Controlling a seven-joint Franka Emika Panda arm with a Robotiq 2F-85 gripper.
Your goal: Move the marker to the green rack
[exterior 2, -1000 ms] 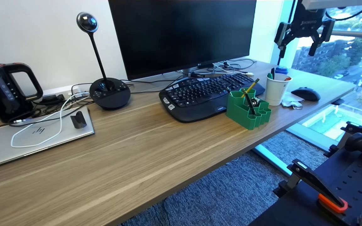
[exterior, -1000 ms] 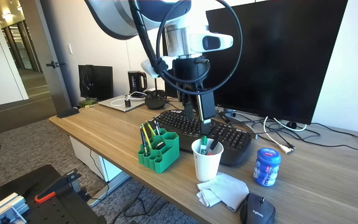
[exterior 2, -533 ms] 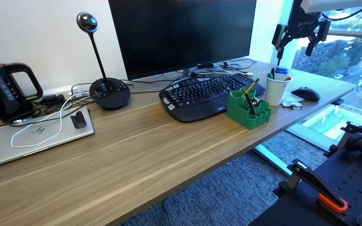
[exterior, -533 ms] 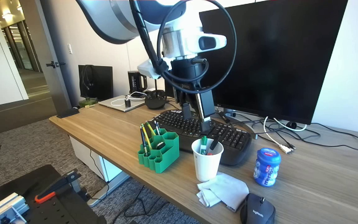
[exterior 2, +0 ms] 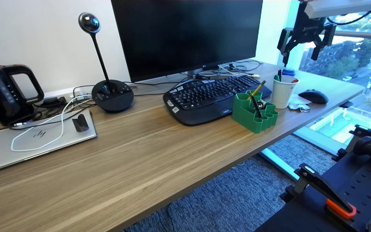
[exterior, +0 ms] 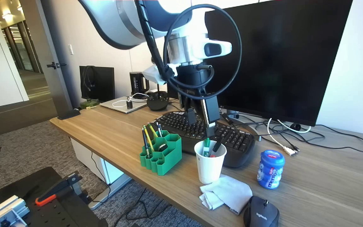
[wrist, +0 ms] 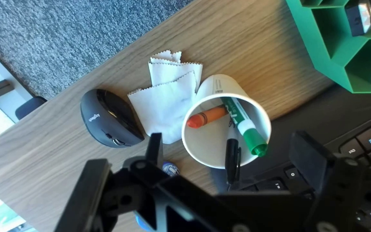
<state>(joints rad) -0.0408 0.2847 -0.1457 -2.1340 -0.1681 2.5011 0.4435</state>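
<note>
**Black marker not yet gripped: line up over the cup**

Your black two-finger gripper [exterior 2: 300, 59] hangs above and near the white paper cup [exterior: 209, 171], jaws spread wide with nothing between them. The slim black-capped marker [wrist: 232, 156], which I take to be the one you want, leans inside that cup, its cap poking past the rim. So you are, I judge, at the approach. Next, bring one jaw down on each side of the black cap; the thick green-and-white marker [wrist: 245, 125] just beside it could get pinched too. Then close, lift clear and head for the bright green plastic rack [exterior: 172, 157].

Your count: one cup, holding two markers and one orange crayon [wrist: 208, 116]; one rack, its pens and pencils [exterior: 149, 139] too bunched to number; one dark mouse [wrist: 103, 122]; one folded pale cloth [wrist: 169, 103]; one blue plastic gum tub [exterior: 270, 173]; one black keyboard [exterior 2: 216, 96].
</note>
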